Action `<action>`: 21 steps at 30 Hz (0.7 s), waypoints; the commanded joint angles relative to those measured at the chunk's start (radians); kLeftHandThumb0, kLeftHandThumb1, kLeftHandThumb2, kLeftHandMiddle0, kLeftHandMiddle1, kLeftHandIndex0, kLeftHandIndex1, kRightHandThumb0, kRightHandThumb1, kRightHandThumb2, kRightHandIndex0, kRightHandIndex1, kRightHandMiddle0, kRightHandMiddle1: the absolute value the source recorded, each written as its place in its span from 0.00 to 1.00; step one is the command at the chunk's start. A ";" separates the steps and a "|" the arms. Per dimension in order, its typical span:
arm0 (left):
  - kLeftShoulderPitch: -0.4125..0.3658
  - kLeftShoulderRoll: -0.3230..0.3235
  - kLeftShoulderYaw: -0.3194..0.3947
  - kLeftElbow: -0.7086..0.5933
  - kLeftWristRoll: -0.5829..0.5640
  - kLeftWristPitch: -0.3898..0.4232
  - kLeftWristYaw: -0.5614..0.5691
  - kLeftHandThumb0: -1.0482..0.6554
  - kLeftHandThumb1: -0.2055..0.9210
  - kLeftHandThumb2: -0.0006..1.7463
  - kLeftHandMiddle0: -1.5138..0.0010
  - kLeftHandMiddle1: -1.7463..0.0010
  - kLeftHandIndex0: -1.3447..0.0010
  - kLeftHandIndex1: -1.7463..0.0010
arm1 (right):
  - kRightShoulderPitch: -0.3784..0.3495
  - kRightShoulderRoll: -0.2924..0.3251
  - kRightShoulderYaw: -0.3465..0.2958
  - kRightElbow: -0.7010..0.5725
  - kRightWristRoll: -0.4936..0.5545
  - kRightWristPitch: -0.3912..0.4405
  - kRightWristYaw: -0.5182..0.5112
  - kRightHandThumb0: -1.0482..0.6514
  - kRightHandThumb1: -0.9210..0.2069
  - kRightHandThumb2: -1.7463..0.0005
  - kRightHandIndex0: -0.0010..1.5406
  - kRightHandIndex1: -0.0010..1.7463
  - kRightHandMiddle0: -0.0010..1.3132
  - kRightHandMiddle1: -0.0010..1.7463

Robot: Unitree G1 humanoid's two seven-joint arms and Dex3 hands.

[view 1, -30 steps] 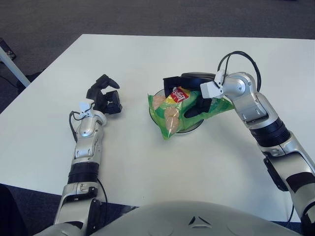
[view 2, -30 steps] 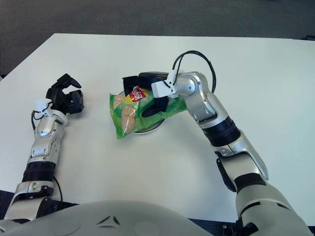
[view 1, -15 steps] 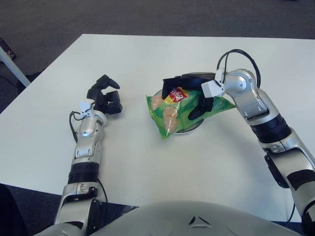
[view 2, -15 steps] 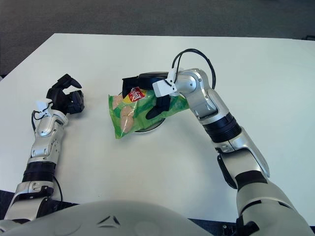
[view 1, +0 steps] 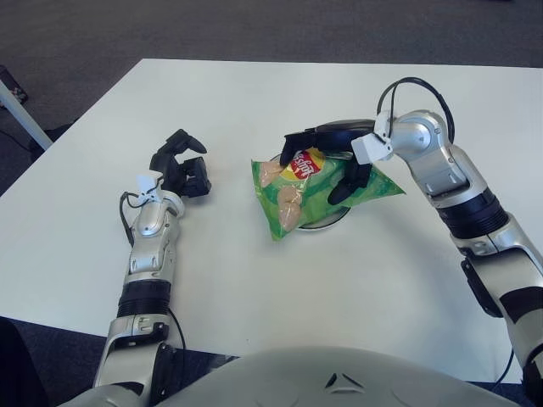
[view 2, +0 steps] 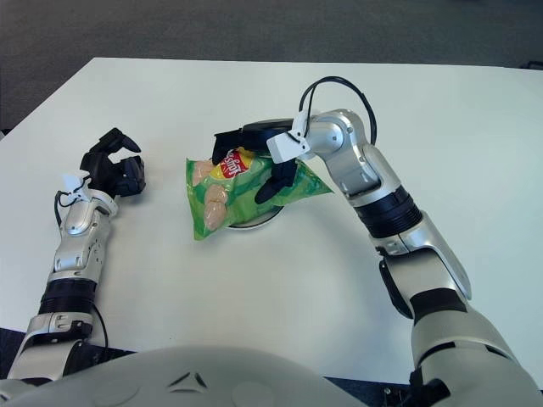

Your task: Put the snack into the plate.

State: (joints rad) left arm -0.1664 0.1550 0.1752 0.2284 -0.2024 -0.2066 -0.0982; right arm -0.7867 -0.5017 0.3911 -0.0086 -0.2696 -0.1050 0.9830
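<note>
Two hands: both show over a white table [view 1: 254,288], one on each side of the frame.
Right hand [view 1: 327,157]: it is just right of the middle of the frame, above the green bag. Its black fingers [view 1: 339,182] are spread apart. One finger lies down over the right part of the bag, and the others reach left across the top of it. They touch the bag or come very near it, but they are not closed around it.
Left hand [view 1: 180,170]: it shows at the middle left of the frame, well apart from the bag. Its fingers are curled in and it has nothing in it.
Snack bag [view 1: 293,191]: a green chip bag with a red and yellow badge near its top and round chips drawn on its left side. It sits in the middle of the frame and lies on the plate. Its lower left corner sticks out past the plate's edge, toward the bottom left.
Plate [view 1: 333,220]: a small round plate with a dark rim, in the middle of the table. The bag covers most of it. Only a curved bit shows under the bag's lower right side, and a thin bit shows at the bag's upper left, by the right hand's fingertips.
</note>
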 commanded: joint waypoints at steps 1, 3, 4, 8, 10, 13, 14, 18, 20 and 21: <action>0.116 -0.088 -0.019 0.060 -0.008 0.009 0.008 0.31 0.37 0.83 0.13 0.00 0.48 0.00 | -0.047 -0.009 -0.021 0.032 0.022 -0.054 -0.004 0.10 0.29 0.65 0.00 0.02 0.00 0.31; 0.116 -0.088 -0.018 0.059 -0.007 0.012 0.011 0.31 0.37 0.83 0.13 0.00 0.48 0.00 | -0.067 -0.009 -0.025 0.057 0.031 -0.077 0.002 0.09 0.28 0.66 0.00 0.01 0.00 0.26; 0.116 -0.088 -0.018 0.058 -0.007 0.013 0.012 0.31 0.37 0.83 0.13 0.00 0.48 0.00 | -0.085 -0.013 -0.031 0.074 0.043 -0.088 0.013 0.09 0.28 0.67 0.00 0.01 0.00 0.25; 0.113 -0.087 -0.018 0.064 -0.005 0.009 0.009 0.31 0.37 0.83 0.13 0.00 0.48 0.00 | -0.118 -0.024 -0.051 0.114 0.077 -0.118 0.038 0.08 0.26 0.68 0.00 0.00 0.00 0.17; 0.113 -0.087 -0.018 0.065 -0.004 0.007 0.008 0.31 0.37 0.83 0.13 0.00 0.48 0.00 | -0.123 -0.028 -0.062 0.121 0.100 -0.115 0.051 0.07 0.26 0.68 0.00 0.00 0.00 0.16; 0.112 -0.086 -0.019 0.066 -0.004 0.005 0.006 0.31 0.37 0.83 0.13 0.00 0.48 0.00 | -0.140 -0.042 -0.095 0.117 0.154 -0.058 0.087 0.08 0.27 0.69 0.00 0.00 0.00 0.17; 0.111 -0.086 -0.019 0.066 -0.004 0.006 0.005 0.31 0.37 0.83 0.13 0.00 0.48 0.00 | -0.155 -0.052 -0.107 0.115 0.170 -0.026 0.105 0.08 0.27 0.69 0.00 0.00 0.00 0.17; 0.111 -0.086 -0.019 0.066 -0.007 0.011 0.003 0.31 0.37 0.83 0.13 0.00 0.48 0.00 | -0.194 -0.096 -0.135 0.119 0.199 0.022 0.153 0.08 0.29 0.70 0.00 0.00 0.00 0.19; 0.109 -0.084 -0.017 0.069 -0.009 0.011 0.001 0.31 0.37 0.83 0.13 0.00 0.48 0.00 | -0.195 -0.093 -0.125 0.117 0.184 0.023 0.148 0.08 0.29 0.70 0.00 0.00 0.00 0.19; 0.109 -0.084 -0.017 0.070 -0.010 0.011 0.000 0.31 0.37 0.83 0.13 0.00 0.48 0.00 | -0.195 -0.091 -0.119 0.116 0.177 0.021 0.145 0.09 0.30 0.69 0.00 0.00 0.00 0.19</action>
State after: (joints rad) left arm -0.1649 0.1515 0.1751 0.2230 -0.2025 -0.2034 -0.0981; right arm -0.9552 -0.5883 0.2738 0.1098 -0.0922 -0.0894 1.1232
